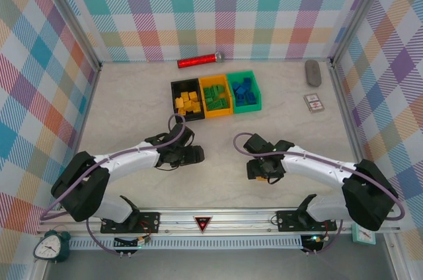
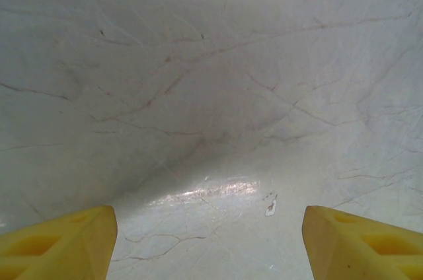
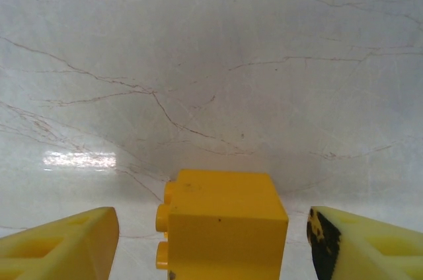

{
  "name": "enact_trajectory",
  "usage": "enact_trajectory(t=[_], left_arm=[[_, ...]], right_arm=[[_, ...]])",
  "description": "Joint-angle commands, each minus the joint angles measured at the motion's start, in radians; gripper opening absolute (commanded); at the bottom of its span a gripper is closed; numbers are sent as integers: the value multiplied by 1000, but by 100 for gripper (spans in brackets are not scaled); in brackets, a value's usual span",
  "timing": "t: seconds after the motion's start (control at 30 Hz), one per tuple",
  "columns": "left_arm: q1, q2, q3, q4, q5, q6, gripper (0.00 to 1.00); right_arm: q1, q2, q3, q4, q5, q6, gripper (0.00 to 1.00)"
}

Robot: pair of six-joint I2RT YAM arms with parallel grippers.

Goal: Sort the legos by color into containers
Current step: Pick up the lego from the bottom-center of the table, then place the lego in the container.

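**A:** Right gripper (image 3: 211, 230) first. How do the fingers (image 3: 66, 244) stand?

**B:** Spread. A yellow brick (image 3: 225, 217) sits between them, and a strip of table (image 3: 211, 62) shows on each side of it, so neither pad touches it. Its studs face the left of the wrist view. The inner face of the finger on the right of that view has a dark smudge.

**A:** Is the brick resting on the table?

**B:** I cannot tell, because its lower edge is cut off by the frame.

**A:** And the left gripper (image 2: 210, 240)?

**B:** Its fingers (image 2: 59, 247) are also spread wide. Between them is bare marble with a small white fleck.

**A:** Further out, from above?

**B:** Both grippers hang over open table on the near side of the bins, well apart from each other. The left one is nearer the black bin (image 1: 185, 86).

**A:** How are the bins arranged?

**B:** There are three in a row, side by side. The black bin on the left holds yellow bricks (image 1: 187, 103). The orange bin (image 1: 218, 114) in the middle holds green bricks (image 1: 215, 95). The green bin (image 1: 246, 107) on the right holds blue bricks (image 1: 243, 92).

**A:** What else is on the table?

**B:** A red cylinder (image 1: 200, 61) lies beyond the bins near the back wall. A grey oval (image 1: 312, 72) lies far right, and a small card (image 1: 314, 102) is just on the near side of it.
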Motion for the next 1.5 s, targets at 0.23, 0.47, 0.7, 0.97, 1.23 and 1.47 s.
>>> enact_trajectory(t=[0.23, 0.47, 0.7, 0.97, 1.23, 1.47], left_arm=[[-34, -9, 36, -28, -69, -17, 73], [-34, 4, 15, -50, -107, -80, 73], [-34, -13, -34, 5, -84, -175, 71], [-42, -101, -78, -27, -99, -222, 71], [-41, -219, -77, -138, -159, -206, 72], [-42, -320, -82, -176, -244, -165, 72]], right_arm=[[0, 2, 9, 103, -60, -11, 39], [-5, 177, 254, 157, -58, -165, 41], [-67, 493, 672, 198, -166, -288, 41], [-90, 874, 1275, 117, -232, -355, 41], [-103, 1188, 1779, 3, -257, -363, 60], [-104, 1150, 1753, -14, -284, -352, 74]])
